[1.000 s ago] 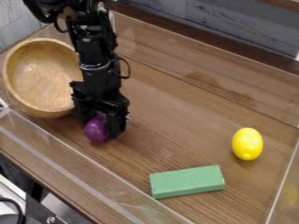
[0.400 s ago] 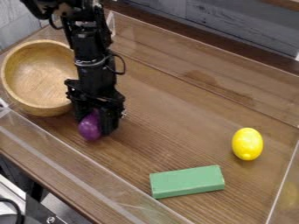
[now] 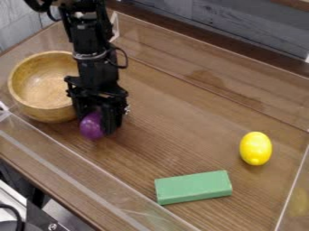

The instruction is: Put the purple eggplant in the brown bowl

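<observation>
Since the earlier frame, both the arm and the purple eggplant (image 3: 92, 126) have shifted slightly toward the brown bowl (image 3: 46, 86). The black gripper (image 3: 100, 123) points down, its fingers (image 3: 112, 118) clenched around the eggplant, which shows just beside the bowl's near rim, low over the wooden table (image 3: 193, 99). Whether it touches the table cannot be told. Well apart to the right lies a yellow lemon (image 3: 255, 148), and a green block (image 3: 193, 187) rests nearer the front edge.
</observation>
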Action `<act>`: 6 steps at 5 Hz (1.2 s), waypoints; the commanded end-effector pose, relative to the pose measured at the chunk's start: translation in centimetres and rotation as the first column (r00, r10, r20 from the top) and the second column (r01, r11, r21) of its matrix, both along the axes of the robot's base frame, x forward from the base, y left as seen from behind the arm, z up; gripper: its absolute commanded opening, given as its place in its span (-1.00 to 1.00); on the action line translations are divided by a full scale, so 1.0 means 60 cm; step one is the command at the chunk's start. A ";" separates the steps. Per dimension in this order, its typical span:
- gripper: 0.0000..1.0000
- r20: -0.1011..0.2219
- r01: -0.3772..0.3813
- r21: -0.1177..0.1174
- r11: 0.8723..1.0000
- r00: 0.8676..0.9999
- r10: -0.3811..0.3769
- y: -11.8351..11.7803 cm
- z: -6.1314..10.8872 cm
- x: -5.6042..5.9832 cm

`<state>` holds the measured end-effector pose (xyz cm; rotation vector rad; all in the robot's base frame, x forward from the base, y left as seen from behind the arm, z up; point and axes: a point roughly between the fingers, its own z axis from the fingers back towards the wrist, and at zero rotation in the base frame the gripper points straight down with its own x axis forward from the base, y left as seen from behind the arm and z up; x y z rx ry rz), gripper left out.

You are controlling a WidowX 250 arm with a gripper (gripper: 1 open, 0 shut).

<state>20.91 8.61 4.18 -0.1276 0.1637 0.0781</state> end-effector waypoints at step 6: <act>-1.00 0.121 -0.072 0.067 0.995 0.991 0.064 0.098 0.074 0.008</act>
